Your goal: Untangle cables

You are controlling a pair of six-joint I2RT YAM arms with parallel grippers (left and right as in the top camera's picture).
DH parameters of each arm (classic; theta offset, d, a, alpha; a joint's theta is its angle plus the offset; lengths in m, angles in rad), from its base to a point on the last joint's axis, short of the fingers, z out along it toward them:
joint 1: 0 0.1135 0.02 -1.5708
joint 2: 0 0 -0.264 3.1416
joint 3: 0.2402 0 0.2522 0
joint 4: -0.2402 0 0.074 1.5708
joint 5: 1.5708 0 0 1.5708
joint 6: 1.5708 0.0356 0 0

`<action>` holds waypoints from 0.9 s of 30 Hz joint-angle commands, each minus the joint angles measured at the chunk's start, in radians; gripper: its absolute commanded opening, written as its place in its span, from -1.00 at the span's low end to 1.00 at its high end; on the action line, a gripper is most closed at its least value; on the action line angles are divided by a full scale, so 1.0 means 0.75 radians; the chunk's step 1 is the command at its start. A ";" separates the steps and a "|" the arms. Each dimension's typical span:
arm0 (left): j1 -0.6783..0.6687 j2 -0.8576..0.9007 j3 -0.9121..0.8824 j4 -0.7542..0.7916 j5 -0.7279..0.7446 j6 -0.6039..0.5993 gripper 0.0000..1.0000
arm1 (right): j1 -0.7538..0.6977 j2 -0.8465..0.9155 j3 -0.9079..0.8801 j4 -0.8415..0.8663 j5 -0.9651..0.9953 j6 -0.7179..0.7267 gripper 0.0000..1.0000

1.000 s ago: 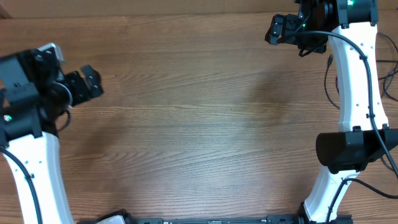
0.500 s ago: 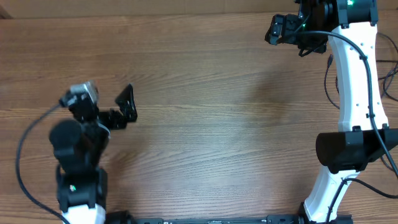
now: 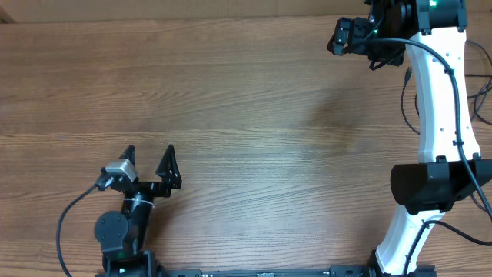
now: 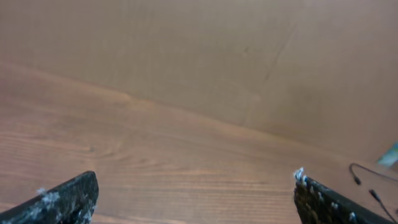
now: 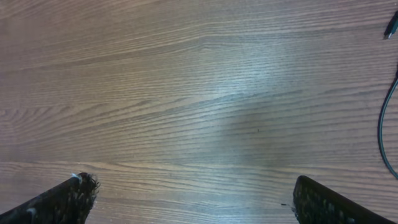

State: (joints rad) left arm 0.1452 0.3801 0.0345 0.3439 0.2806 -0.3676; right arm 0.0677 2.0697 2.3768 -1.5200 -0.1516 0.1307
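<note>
Overhead view of a wooden table (image 3: 246, 115) with two robot arms. The left gripper (image 3: 149, 154) is in the lower left of the frame, its fingers spread wide and holding nothing. The right gripper (image 3: 344, 35) is in the upper right, on a white arm (image 3: 440, 100); from above it is a dark cluster, and its finger spread is hard to read.

The right wrist view settles that: its two fingertips (image 5: 68, 196) sit in the bottom corners, wide apart, with bare wood between them.

The cables (image 5: 380, 127) appear only at the picture edges. In the right wrist view, a thin black cord curves down the right edge, with a small plug end at the upper right corner. The left wrist view shows two thin plug-tipped cords at the lower right, cut off by the frame. How they cross or knot is out of sight.
</note>
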 commanded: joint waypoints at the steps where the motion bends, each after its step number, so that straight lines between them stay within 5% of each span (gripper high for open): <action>1: -0.016 -0.111 -0.039 -0.068 -0.069 -0.009 0.99 | 0.001 -0.006 0.009 0.005 0.005 -0.005 1.00; 8: -0.089 -0.259 -0.039 -0.220 -0.211 -0.009 0.99 | 0.001 -0.006 0.009 0.005 0.005 -0.005 1.00; 13: -0.143 -0.446 -0.039 -0.548 -0.356 -0.010 1.00 | 0.001 -0.006 0.009 0.005 0.005 -0.005 0.99; 27: -0.152 -0.503 -0.039 -0.563 -0.354 0.076 0.99 | 0.001 -0.006 0.009 0.005 0.005 -0.005 1.00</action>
State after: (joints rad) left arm 0.0387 0.0151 0.0082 -0.0757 0.0250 -0.3336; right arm 0.0677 2.0697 2.3768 -1.5188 -0.1520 0.1299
